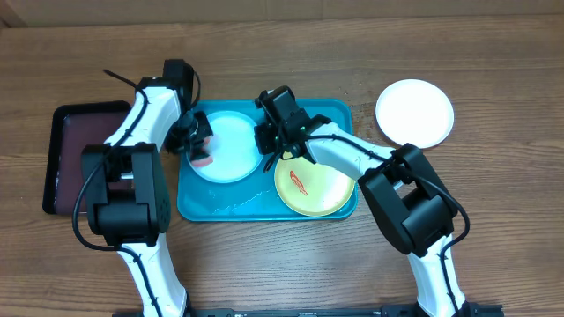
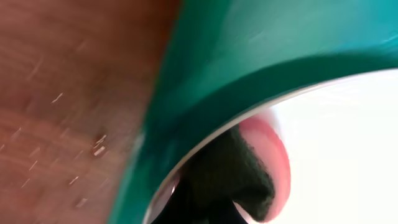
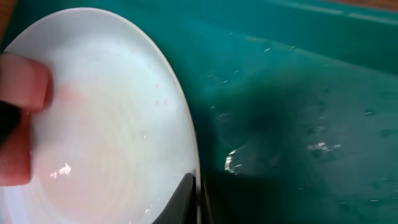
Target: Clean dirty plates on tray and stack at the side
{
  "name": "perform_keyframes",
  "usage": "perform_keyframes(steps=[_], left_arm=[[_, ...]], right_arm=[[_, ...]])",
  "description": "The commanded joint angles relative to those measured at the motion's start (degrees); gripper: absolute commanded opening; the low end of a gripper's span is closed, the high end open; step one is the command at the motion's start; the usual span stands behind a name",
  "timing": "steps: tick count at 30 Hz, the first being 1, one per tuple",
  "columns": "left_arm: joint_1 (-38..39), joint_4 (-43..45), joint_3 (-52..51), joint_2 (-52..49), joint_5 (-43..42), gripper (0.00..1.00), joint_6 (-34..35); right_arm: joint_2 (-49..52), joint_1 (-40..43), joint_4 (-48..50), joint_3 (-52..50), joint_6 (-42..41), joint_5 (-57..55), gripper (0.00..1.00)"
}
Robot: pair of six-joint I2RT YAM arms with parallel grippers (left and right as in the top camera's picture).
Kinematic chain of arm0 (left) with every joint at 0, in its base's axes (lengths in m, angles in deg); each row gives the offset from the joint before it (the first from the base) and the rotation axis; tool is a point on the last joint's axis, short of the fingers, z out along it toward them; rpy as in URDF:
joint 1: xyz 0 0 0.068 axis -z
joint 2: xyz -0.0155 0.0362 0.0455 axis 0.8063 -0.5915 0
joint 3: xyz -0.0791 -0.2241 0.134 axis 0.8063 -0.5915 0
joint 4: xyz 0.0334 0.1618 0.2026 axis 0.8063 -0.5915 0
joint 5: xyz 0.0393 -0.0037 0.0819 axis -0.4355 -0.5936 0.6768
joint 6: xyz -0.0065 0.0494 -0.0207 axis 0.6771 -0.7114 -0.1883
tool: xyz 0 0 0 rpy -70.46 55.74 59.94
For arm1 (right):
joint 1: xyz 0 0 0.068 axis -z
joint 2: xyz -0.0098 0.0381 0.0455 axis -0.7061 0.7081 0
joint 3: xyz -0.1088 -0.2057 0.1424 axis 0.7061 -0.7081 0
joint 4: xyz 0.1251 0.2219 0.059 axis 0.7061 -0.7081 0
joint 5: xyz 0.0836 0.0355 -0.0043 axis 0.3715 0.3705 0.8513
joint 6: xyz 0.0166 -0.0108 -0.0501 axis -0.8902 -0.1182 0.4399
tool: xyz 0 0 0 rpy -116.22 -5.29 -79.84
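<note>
The turquoise tray (image 1: 198, 204) holds a pale blue plate (image 1: 231, 132) on its left and a yellow-green rimmed plate (image 1: 326, 195) with a red smear on its right. A white plate (image 1: 414, 112) lies on the table to the right of the tray. My left gripper (image 1: 197, 141) is shut on a pink sponge (image 1: 203, 160) with a dark scouring side (image 2: 249, 171) and presses it on the pale blue plate's left part. My right gripper (image 1: 269, 141) is shut on that plate's right rim (image 3: 194, 196). The right wrist view shows the plate (image 3: 106, 124) and the sponge (image 3: 18, 124).
A dark maroon tray (image 1: 75, 158) lies left of the turquoise tray. Water drops (image 3: 233, 160) sit on the tray floor (image 3: 298, 93). The wooden table (image 1: 493, 220) surrounds everything.
</note>
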State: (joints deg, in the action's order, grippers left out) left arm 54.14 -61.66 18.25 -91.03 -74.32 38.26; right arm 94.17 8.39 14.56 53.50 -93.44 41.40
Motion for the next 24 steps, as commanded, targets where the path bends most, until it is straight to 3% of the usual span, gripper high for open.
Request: perform_keyframes(steps=[1, 4, 10, 24], left_arm=[[1.27, 3.91, 0.83, -2.1, -8.68, 0.04, -0.13], [3.37, 6.08, 0.74, -2.1, -14.62, 0.04, -0.66], [6.93, 7.06, 0.74, -2.1, -18.45, 0.04, -5.51], [3.78, -1.31, 1.2, -2.08, -16.74, 0.04, -9.9]], right_arm=[[1.38, 0.66, -0.55, -0.22, 1.09, -0.87, 0.04], [1.38, 0.63, -0.57, -0.22, 1.07, -0.85, 0.04], [1.38, 0.63, -0.57, -0.22, 1.09, -0.85, 0.04], [1.38, 0.66, -1.42, -0.22, 1.09, -0.9, 0.04]])
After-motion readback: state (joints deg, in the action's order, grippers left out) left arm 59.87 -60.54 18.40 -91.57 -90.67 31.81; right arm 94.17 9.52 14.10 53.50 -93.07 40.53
